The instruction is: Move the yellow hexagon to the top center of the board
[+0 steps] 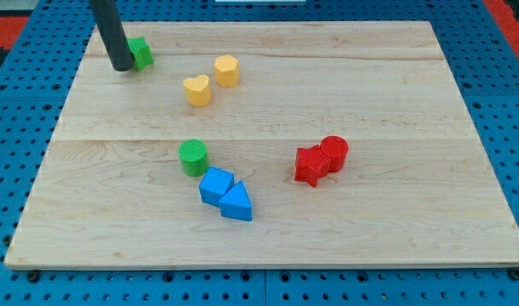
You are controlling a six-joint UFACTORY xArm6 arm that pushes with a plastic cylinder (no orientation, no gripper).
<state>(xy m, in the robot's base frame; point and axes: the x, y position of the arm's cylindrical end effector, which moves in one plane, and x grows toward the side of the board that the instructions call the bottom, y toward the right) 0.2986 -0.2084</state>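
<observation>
The yellow hexagon (pixel 226 70) sits in the upper left-centre of the wooden board (pixel 370 102). A yellow heart-shaped block (pixel 197 89) lies just to its lower left, close beside it. My tip (pixel 122 66) rests at the board's upper left, touching the left side of a green block (pixel 141 52). The tip is well to the left of the yellow hexagon, apart from it.
A green cylinder (pixel 192 157) stands left of centre. Two blue blocks, one cube-like (pixel 215 186) and one triangular (pixel 236 203), touch below it. A red star-like block (pixel 311 164) and a red cylinder (pixel 334 150) touch at the right of centre.
</observation>
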